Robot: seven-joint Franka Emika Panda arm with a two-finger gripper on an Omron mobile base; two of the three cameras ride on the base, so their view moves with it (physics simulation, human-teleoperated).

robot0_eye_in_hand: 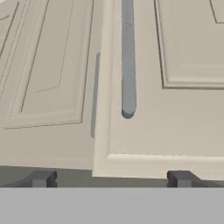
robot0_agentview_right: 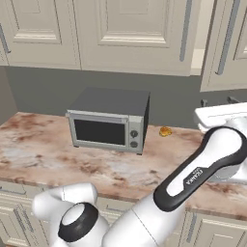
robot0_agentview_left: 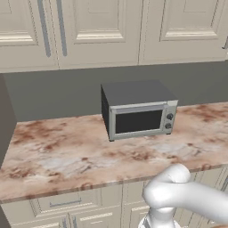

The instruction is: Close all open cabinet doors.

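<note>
My end effector (robot0_eye_in_hand: 112,179) spread wide, empty, facing open cabinet door (robot0_eye_in_hand: 175,109) just ahead. Its grey bar handle (robot0_eye_in_hand: 127,61) slightly above centre. Neighbouring door (robot0_eye_in_hand: 48,78) sits further back, to my left. Step: approaching. Next: push panel flush.

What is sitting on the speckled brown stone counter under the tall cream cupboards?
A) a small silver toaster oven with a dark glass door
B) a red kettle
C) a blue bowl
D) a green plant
A: a small silver toaster oven with a dark glass door stands on the speckled brown stone counter, two round knobs on its right side.
</note>
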